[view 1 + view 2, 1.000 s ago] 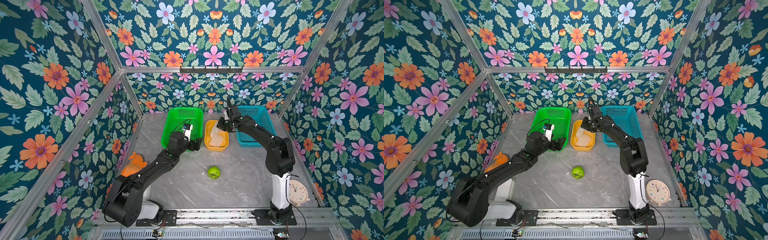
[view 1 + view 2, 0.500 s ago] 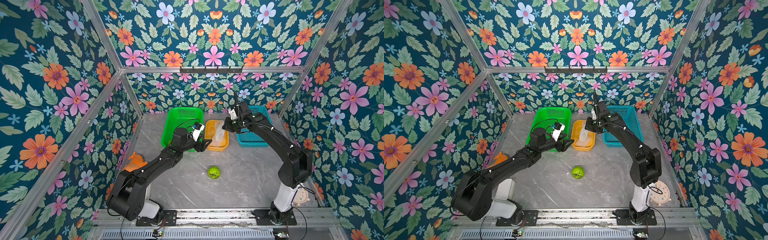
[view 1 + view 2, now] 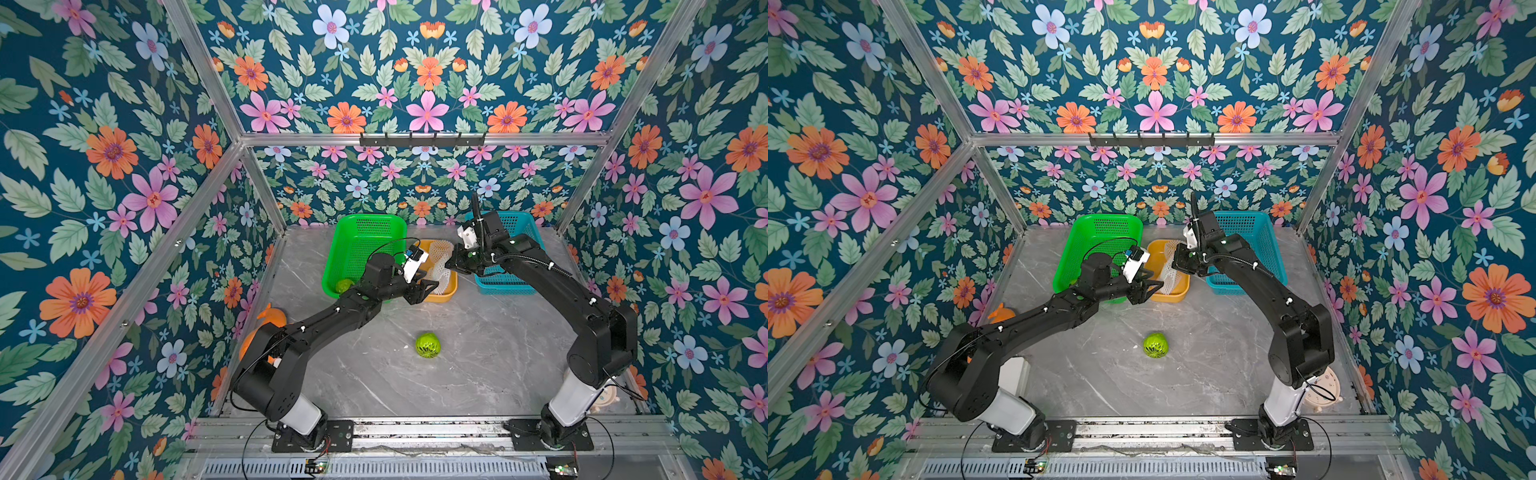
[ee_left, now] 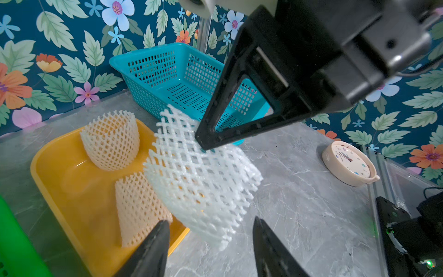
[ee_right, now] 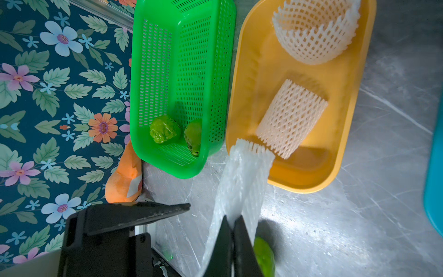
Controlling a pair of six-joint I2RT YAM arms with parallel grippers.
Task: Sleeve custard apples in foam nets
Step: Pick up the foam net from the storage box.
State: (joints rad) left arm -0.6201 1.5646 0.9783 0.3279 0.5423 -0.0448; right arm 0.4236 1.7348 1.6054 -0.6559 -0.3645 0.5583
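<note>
Upon the grey bench (image 3: 478, 374) one custard apple (image 3: 427, 345) is left loose. Above the yellow tray (image 4: 72, 191) a foam net (image 4: 203, 182) is clenched in the right hand (image 4: 205, 146); its lower edge is flanked by the spread left hand (image 4: 211, 224) and is best gripped opposite to stretch the mouth. Both custard apples (image 5: 165, 129) in the green basket (image 5: 182, 48) are shown together only by the right wrist view

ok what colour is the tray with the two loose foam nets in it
Yellow-orange: the tray shows best in the right wrist view.
</note>
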